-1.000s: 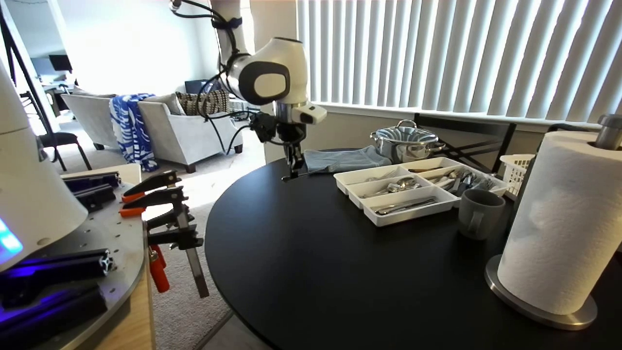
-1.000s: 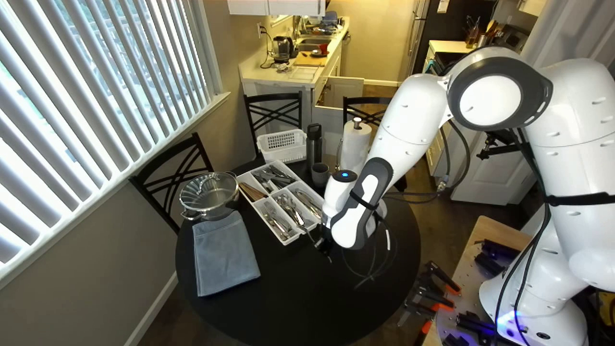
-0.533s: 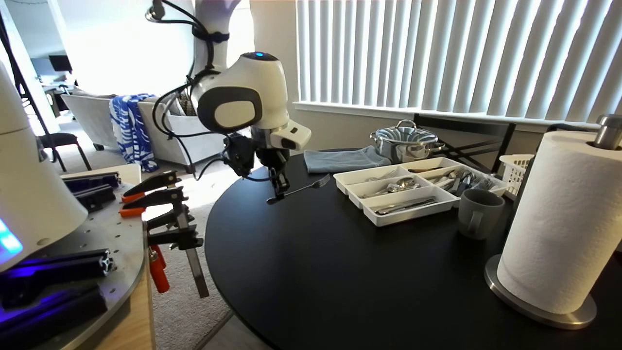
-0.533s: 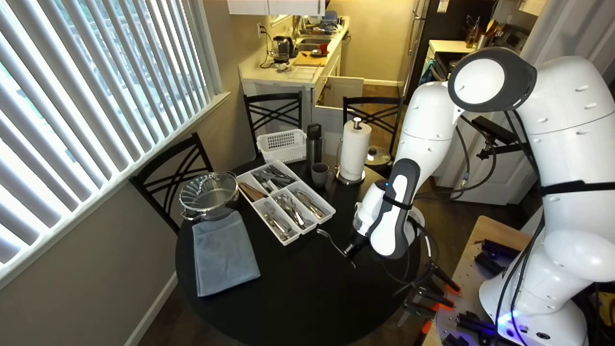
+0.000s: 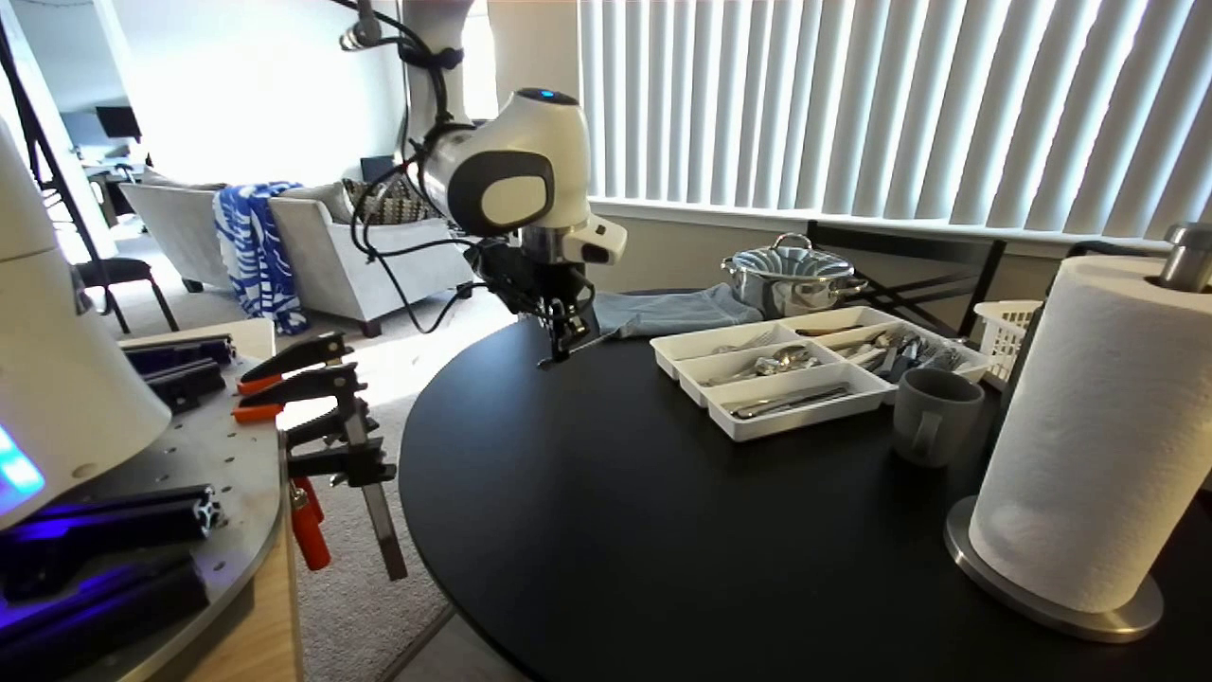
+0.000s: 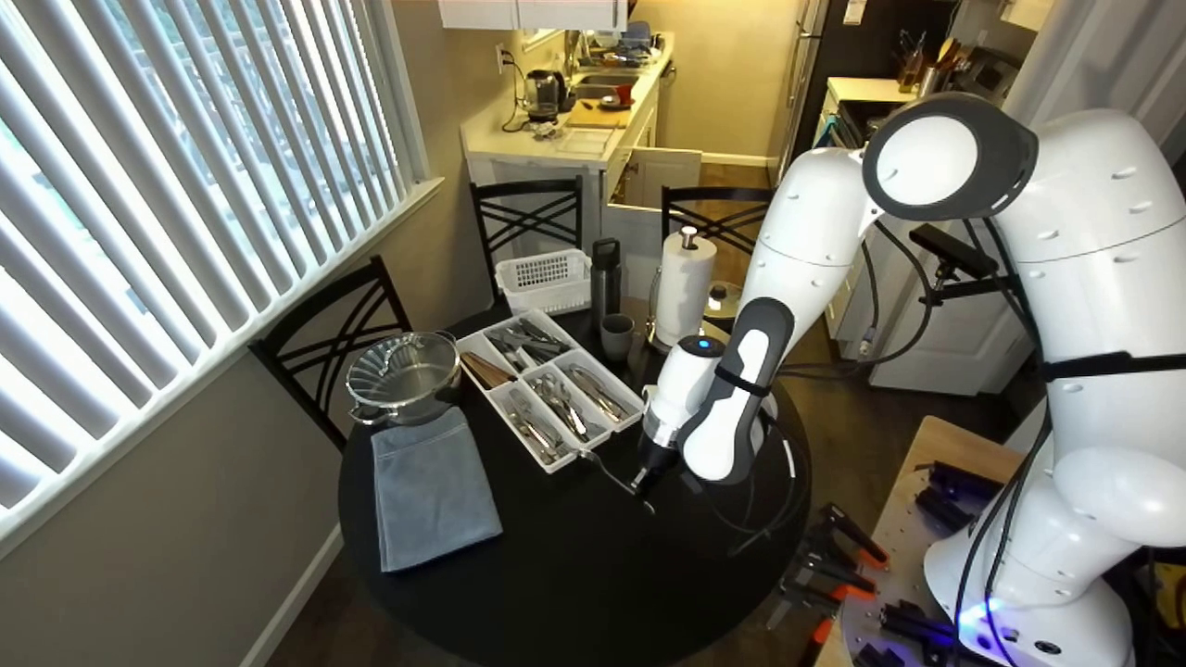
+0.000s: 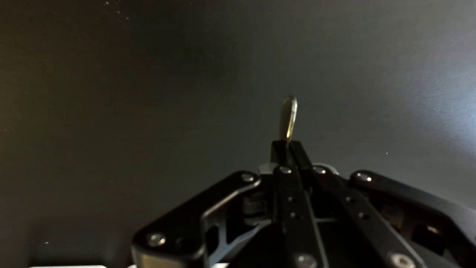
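Observation:
My gripper (image 5: 562,349) is shut on a metal fork (image 5: 604,339) and holds it over the dark round table (image 5: 587,530). In an exterior view the gripper (image 6: 641,480) grips the fork (image 6: 607,471) by its handle, with the tines towards the white cutlery tray (image 6: 523,378). I cannot tell whether the tines touch the tray's near corner. In the wrist view the handle end (image 7: 288,116) sticks out past the closed fingertips (image 7: 287,144); the tines are hidden. The tray (image 5: 805,413) has several compartments of spoons, forks, knives and other utensils.
A folded grey-blue cloth (image 6: 431,496) and a steel pot (image 6: 403,408) stand beside the tray. A grey mug (image 5: 933,417), paper towel roll (image 5: 1089,436), dark bottle (image 6: 606,278) and white basket (image 6: 547,292) stand behind it. Clamps (image 5: 341,417) stick out near the robot base.
My gripper moved away from the tray towards the robot base, then partway back towards the tray. The fork stayed in its grip throughout. The tray and other objects have not moved.

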